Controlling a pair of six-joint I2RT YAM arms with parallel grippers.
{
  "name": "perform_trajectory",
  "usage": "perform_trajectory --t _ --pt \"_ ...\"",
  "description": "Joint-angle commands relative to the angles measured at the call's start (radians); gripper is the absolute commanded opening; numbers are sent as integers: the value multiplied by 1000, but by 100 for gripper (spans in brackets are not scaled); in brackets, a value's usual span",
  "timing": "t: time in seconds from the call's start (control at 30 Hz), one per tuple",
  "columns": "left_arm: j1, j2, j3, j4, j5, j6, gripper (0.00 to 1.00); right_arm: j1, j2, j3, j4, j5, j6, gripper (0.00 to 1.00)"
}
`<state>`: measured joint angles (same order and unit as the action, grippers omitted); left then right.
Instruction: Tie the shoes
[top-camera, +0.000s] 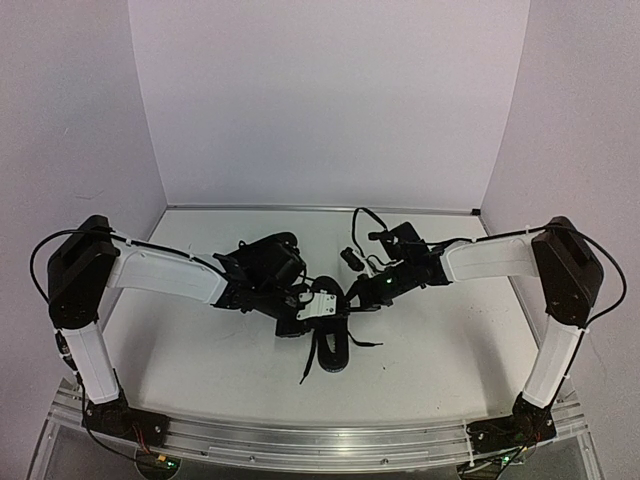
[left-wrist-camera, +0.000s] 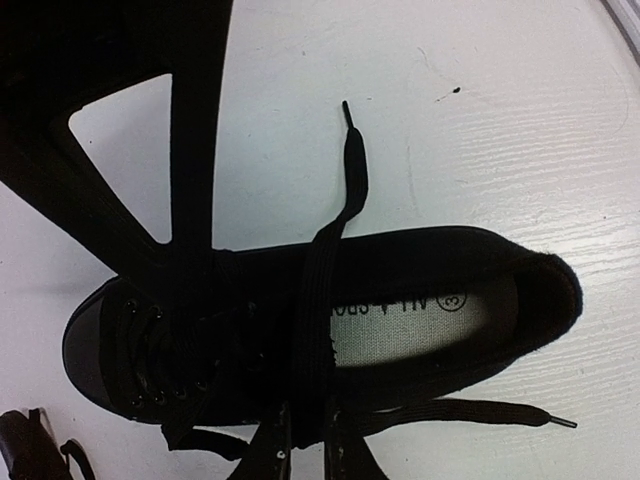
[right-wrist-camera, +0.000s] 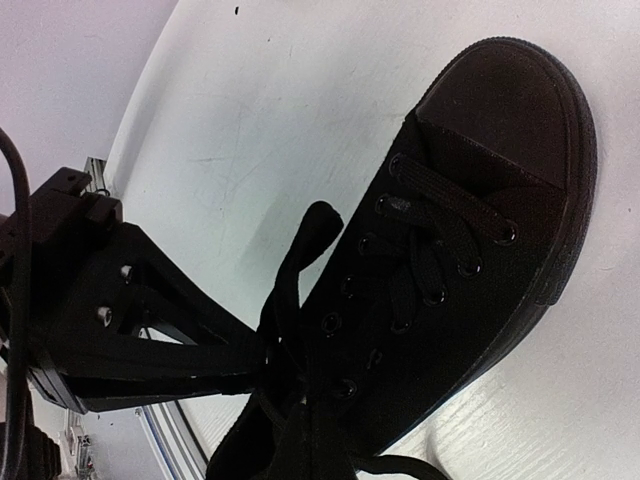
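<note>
One shoe lies mid-table, crowded by two arms. Right claw is clenched on a lace; left claw can't tell.

From my screen the shoe reads as matt black woven canvas; its toe cap looks like smooth rubber with a faint sheen; the laces are flat ribbed cloth; the insole is pale printed fabric; I see a white table with a fine grain, a brushed-metal rail, and smooth white plastic arm shells.
</note>
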<state>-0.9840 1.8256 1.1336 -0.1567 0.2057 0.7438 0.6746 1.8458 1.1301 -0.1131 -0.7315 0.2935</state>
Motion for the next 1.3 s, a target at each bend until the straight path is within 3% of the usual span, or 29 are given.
perform_trajectory --t 0.0,0.17,0.6,1.27 --pt "-5 11 50 -8 21 22 10 -4 5 17 26 -14 2 0" --pt "-6 0 61 1 6 10 0 -4 6 21 27 -16 4 0" --pt "-5 -55 -10 161 -60 -90 0 -5 -1 19 29 -7 7 0" --pt "-6 38 -38 320 -67 -207 0 -9 -14 2 53 4 33 0"
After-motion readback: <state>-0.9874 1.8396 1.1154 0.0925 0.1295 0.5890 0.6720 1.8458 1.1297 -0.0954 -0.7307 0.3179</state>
